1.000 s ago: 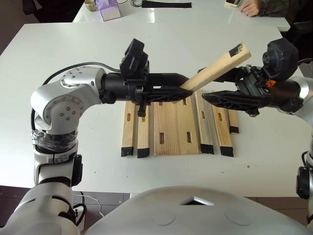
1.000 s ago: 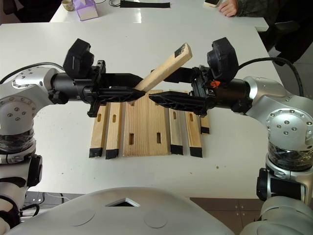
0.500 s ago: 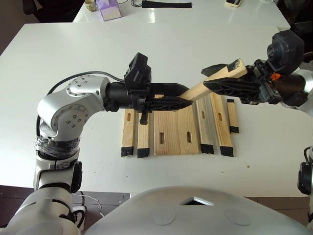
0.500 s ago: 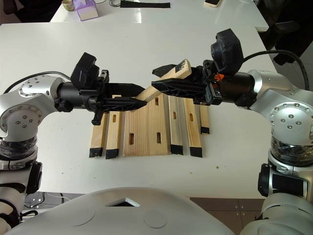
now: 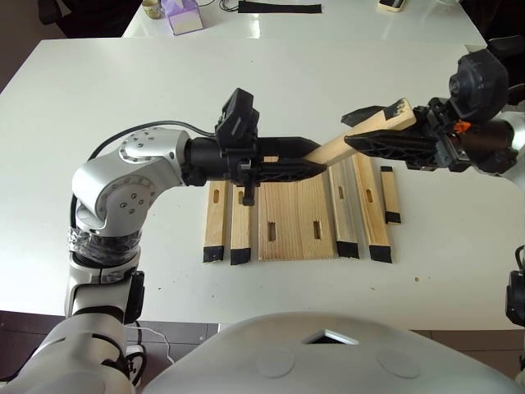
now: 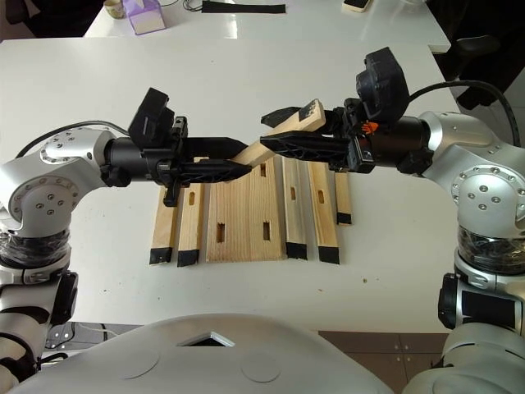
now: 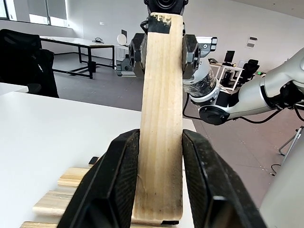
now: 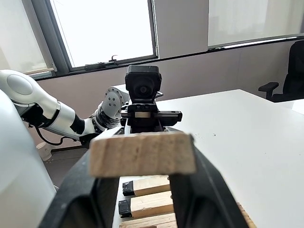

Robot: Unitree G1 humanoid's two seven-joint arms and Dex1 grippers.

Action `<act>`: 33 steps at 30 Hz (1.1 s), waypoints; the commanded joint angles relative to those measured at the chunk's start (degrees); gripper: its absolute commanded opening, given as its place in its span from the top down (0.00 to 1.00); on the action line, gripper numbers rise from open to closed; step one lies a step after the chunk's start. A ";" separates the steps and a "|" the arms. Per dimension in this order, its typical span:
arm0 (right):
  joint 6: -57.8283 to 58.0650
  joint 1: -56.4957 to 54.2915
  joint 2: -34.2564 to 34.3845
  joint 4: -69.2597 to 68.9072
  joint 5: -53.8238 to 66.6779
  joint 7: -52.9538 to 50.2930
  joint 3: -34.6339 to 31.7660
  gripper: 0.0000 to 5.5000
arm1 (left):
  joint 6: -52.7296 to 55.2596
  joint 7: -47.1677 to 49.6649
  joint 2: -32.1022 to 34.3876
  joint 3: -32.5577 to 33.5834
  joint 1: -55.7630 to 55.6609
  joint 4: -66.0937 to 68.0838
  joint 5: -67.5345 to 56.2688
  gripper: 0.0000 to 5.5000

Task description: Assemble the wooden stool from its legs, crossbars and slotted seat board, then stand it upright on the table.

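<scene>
The left hand point(image 5: 317, 163) is clamped on the lower end of a wooden crossbar point(image 5: 335, 148). The right hand point(image 5: 354, 132) grips its upper, black-tipped end, so the crossbar hangs tilted in the air over the far edge of the seat board point(image 5: 295, 217). That board lies flat on the worktop point(image 5: 123, 90), with loose slats point(image 5: 239, 222) alongside it on both sides.

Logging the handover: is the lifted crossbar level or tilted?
Tilted: the crossbar slopes up from the left pincer at its lower end to the right pincer near its black-tipped upper end.
</scene>
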 commanded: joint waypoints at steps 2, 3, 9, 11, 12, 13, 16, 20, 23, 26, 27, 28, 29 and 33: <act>-1.86 -1.30 -1.67 1.78 -5.90 0.50 -0.36 0.76 | -3.86 2.13 2.28 -4.00 0.28 3.24 10.26 0.59; -2.38 -1.47 -2.09 2.50 -7.00 0.91 -0.76 0.76 | -5.01 2.54 2.51 -4.94 0.47 4.14 12.60 0.56; -11.89 3.10 -8.06 6.56 -20.81 8.40 0.61 0.76 | -12.82 6.48 1.06 -6.70 0.70 11.93 24.07 0.55; -19.39 7.46 -11.18 8.71 -28.94 12.08 2.39 0.76 | -13.70 8.24 0.05 -5.48 0.86 12.97 25.17 0.55; -22.51 9.38 -12.25 9.63 -32.08 13.43 3.05 0.76 | -13.90 8.94 -0.23 -4.88 1.19 12.97 25.39 0.55; -26.23 11.16 -12.85 10.66 -35.19 14.76 3.70 0.76 | -13.95 9.55 -0.46 -4.25 1.74 12.67 25.46 0.55; -34.31 14.53 -12.45 13.10 -40.79 16.90 4.76 0.76 | -14.12 10.23 -0.88 -3.11 4.29 11.03 24.93 0.55; -40.93 15.43 -10.74 15.58 -45.09 17.51 6.40 0.76 | -14.04 9.76 -1.28 -2.36 6.23 9.27 23.79 0.55; -44.43 15.84 -9.63 16.76 -47.06 17.43 7.29 0.76 | -13.70 10.02 -2.01 -2.63 6.56 8.45 23.60 0.55; -46.90 15.36 -9.12 18.86 -48.97 17.45 8.06 0.76 | -13.80 9.21 -1.33 -3.29 8.20 7.11 24.12 0.55; -47.91 15.45 -9.13 19.64 -49.75 17.60 8.32 0.76 | -14.08 8.67 -0.85 -3.62 8.63 6.92 24.58 0.55; -48.88 15.71 -9.15 20.30 -50.36 17.76 8.50 0.76 | -14.30 8.21 -0.49 -3.74 8.95 6.80 24.88 0.55; -49.64 16.32 -9.28 20.60 -50.78 17.81 8.43 0.76 | -14.42 7.72 -0.25 -3.78 9.00 6.85 25.02 0.55; -50.88 17.47 -9.75 21.01 -51.00 18.09 8.15 0.76 | -14.20 7.16 0.09 -3.33 8.92 6.27 24.89 0.55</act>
